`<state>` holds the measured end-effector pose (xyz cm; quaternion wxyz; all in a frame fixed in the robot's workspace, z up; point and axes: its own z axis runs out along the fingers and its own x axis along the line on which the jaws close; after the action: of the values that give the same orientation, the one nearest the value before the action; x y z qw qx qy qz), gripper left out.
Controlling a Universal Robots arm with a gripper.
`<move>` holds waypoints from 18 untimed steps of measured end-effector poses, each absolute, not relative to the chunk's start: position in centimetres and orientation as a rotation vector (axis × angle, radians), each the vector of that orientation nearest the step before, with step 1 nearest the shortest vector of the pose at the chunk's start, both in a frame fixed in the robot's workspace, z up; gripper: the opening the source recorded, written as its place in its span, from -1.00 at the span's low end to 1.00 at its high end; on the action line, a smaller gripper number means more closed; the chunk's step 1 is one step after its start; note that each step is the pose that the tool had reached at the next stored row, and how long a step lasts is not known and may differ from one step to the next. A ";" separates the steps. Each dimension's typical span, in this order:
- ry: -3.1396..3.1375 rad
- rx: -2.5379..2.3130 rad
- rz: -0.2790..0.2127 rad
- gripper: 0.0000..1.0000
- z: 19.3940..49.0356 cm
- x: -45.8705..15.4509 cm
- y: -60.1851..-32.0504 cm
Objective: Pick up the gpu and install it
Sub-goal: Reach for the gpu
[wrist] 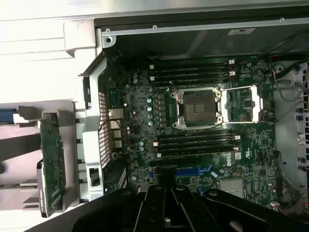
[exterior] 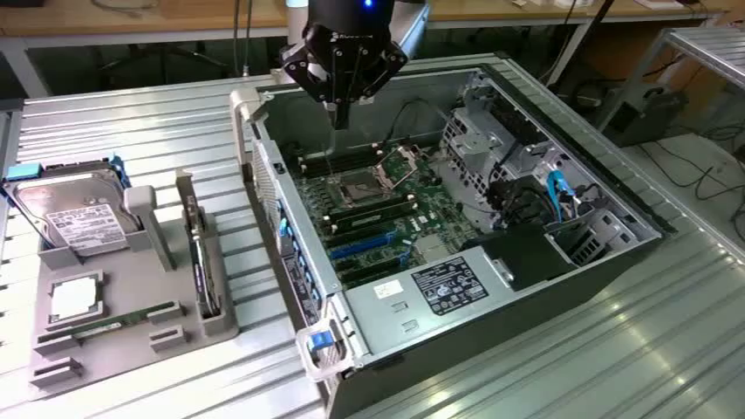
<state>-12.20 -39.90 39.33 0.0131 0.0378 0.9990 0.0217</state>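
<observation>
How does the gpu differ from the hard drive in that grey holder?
The green gpu card with silver bracket is thin and stands on edge in a slot; the boxy silver hard drive with white label is thicker and leans back. Both sit in the grey holder.

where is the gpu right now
The gpu stands on edge in the grey holder on the exterior view's left, between the hard drive and the open computer case.

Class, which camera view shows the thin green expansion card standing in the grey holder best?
The wrist view: the green expansion card shows its board face there. The exterior view shows it nearly edge-on, a thin dark strip upright in the grey holder.
</observation>
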 end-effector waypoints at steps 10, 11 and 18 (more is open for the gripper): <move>3.112 0.118 0.067 -0.79 39.3 -12.3 -39.9; 3.112 0.118 0.068 -0.79 39.3 -12.7 -40.1; 3.110 0.117 0.068 -0.79 39.3 -15.6 -41.1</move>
<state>-15.65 -41.11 39.33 0.0144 0.0377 0.9989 0.0217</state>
